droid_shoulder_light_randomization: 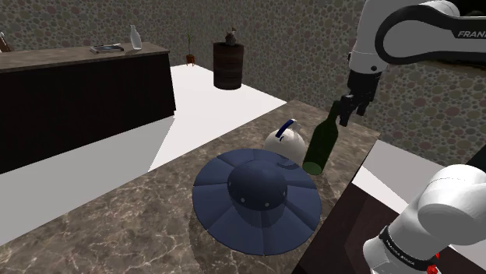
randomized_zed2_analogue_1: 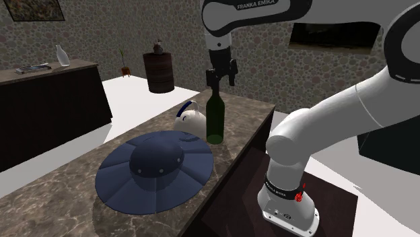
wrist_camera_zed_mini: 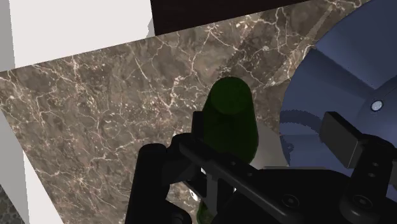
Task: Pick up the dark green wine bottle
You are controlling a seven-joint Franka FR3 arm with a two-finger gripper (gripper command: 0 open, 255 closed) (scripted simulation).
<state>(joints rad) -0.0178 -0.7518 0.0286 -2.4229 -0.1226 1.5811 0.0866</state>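
The dark green wine bottle [droid_shoulder_light_randomization: 319, 145] [randomized_zed2_analogue_1: 215, 118] stands on the brown marble counter [droid_shoulder_light_randomization: 117, 226], near its edge and right beside a white jug. It looks upright in the second exterior view. My black gripper [droid_shoulder_light_randomization: 343, 109] [randomized_zed2_analogue_1: 219, 75] hangs a little to the side of its neck, down at the level of the neck top. In the wrist view the bottle [wrist_camera_zed_mini: 232, 118] sits between the fingers, close to one finger, while the other finger [wrist_camera_zed_mini: 343, 137] stands well away from it. The gripper [wrist_camera_zed_mini: 270, 135] is open and the bottle is not clasped.
A wide blue hat [droid_shoulder_light_randomization: 257, 198] [randomized_zed2_analogue_1: 155, 168] lies on the counter beside the bottle. A white round jug [droid_shoulder_light_randomization: 284, 140] [randomized_zed2_analogue_1: 188, 120] with a blue handle stands behind it. A dark barrel [droid_shoulder_light_randomization: 228, 64] and a dark sideboard [droid_shoulder_light_randomization: 86, 93] stand farther off.
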